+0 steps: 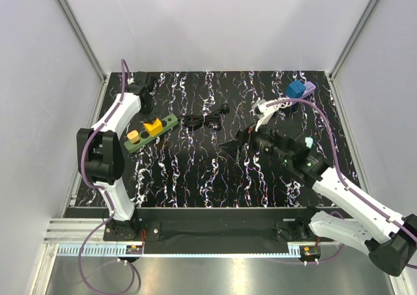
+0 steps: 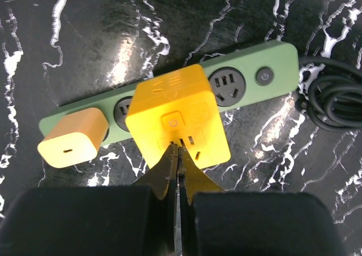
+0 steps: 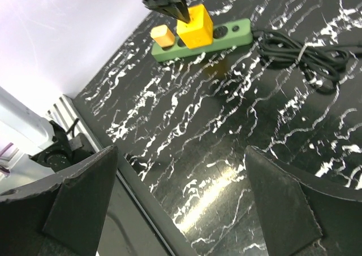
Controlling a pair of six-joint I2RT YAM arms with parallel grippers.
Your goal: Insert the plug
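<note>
- As you'll see on L wrist cam, left fingers [image 2: 163, 176] shut, tips against yellow plug [image 2: 175, 117]
- Plug sits in green strip [image 2: 283, 55], beside orange charger [image 2: 70, 140]
- Right fingers [image 3: 79, 205] wide open, empty, above desk [image 3: 226, 154]

Grn strip [image 2: 271, 64], yel cube [image 2: 175, 112], orange plug [image 2: 70, 140].

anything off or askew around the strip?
Nothing spilled or damaged. The yellow cube sits on the strip beside the orange charger. Only oddity: the left hand is shut, tips at the cube, not around it.
</note>
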